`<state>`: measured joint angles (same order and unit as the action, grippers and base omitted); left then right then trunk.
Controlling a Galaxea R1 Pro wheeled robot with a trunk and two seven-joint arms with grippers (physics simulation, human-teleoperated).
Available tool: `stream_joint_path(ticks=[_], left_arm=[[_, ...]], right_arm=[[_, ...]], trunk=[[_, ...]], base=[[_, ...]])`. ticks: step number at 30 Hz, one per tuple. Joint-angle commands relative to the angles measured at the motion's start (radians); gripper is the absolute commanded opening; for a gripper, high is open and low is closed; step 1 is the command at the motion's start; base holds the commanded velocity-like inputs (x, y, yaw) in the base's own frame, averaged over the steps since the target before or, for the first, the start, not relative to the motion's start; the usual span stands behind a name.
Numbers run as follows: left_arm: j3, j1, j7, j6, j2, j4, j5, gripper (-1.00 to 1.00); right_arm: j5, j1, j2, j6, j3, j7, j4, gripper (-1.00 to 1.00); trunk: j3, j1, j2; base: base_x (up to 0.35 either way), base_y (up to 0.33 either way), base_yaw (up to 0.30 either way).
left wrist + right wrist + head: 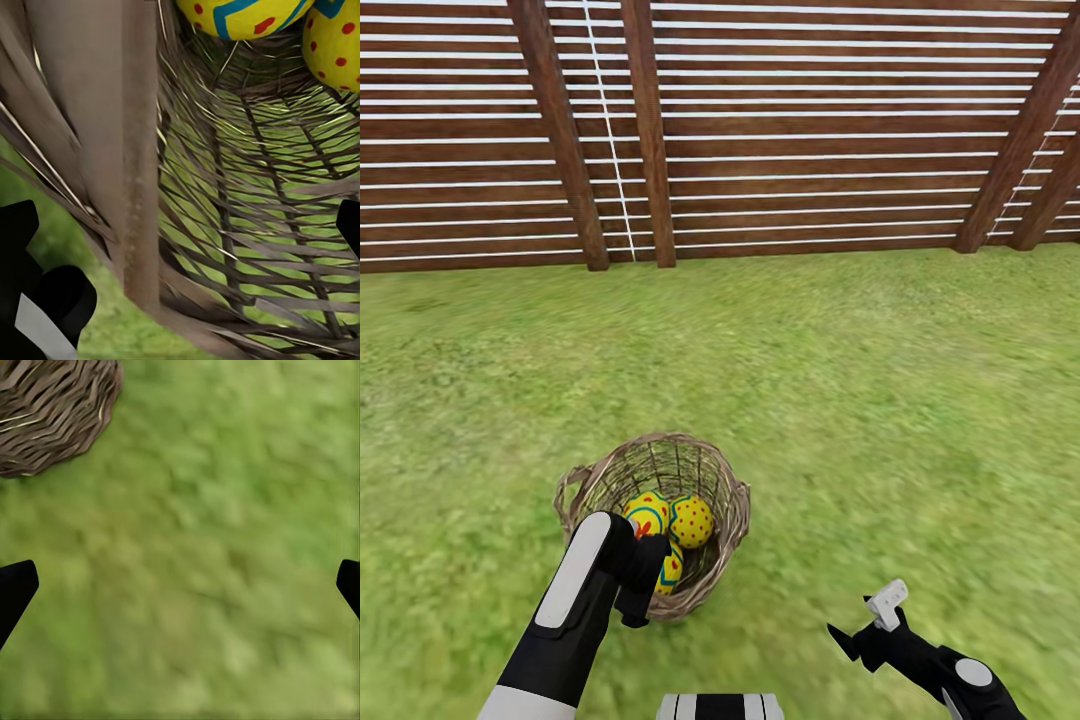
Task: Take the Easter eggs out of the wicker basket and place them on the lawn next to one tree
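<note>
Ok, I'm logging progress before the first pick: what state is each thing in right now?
wicker basket: upright on the lawn, holding eggs.
Easter eggs: in the basket, none taken out; three partly visible.
left gripper: at the basket's near rim, open, holding nothing.
right gripper: over bare grass beside the basket, open, empty.
fence: standing behind the lawn.
</note>
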<state>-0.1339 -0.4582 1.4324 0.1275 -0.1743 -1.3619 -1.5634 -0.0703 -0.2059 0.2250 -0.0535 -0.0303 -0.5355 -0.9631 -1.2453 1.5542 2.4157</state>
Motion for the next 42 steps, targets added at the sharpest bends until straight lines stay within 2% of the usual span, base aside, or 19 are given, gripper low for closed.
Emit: stream_joint_path(ticks=[1,22,30,39,42], left_arm=[[0.000,0.000,0.005,0.011,0.000,-0.001,-0.001,1.00],[0.000,0.000,0.007,0.011,0.000,0.006,0.001,1.00],[0.000,0.000,0.008,0.010,0.000,0.007,0.002,1.00],[0.000,0.000,0.008,0.010,0.000,0.007,0.002,1.00],[0.000,0.000,0.007,0.010,0.000,0.008,0.002,1.00]], right_arm=[[-0.007,0.000,0.000,-0.004,0.000,-0.002,-0.002,1.00],[-0.008,0.000,0.000,-0.003,-0.001,0.000,0.004,1.00],[-0.009,-0.001,0.000,-0.003,0.000,0.000,0.005,1.00],[-0.010,-0.001,-0.001,-0.003,-0.001,0.000,0.006,1.00],[-0.011,-0.001,-0.001,-0.003,-0.001,0.000,0.007,1.00]], trunk=[[-0.002,0.000,0.000],[-0.029,0.000,0.000],[-0.065,0.030,0.056],[-0.077,0.030,0.056],[-0.090,0.042,0.077]], base=[[0.000,0.000,0.000],[0.000,0.000,0.000],[0.000,0.000,0.000],[0.000,0.000,0.000],[0.000,0.000,0.000]])
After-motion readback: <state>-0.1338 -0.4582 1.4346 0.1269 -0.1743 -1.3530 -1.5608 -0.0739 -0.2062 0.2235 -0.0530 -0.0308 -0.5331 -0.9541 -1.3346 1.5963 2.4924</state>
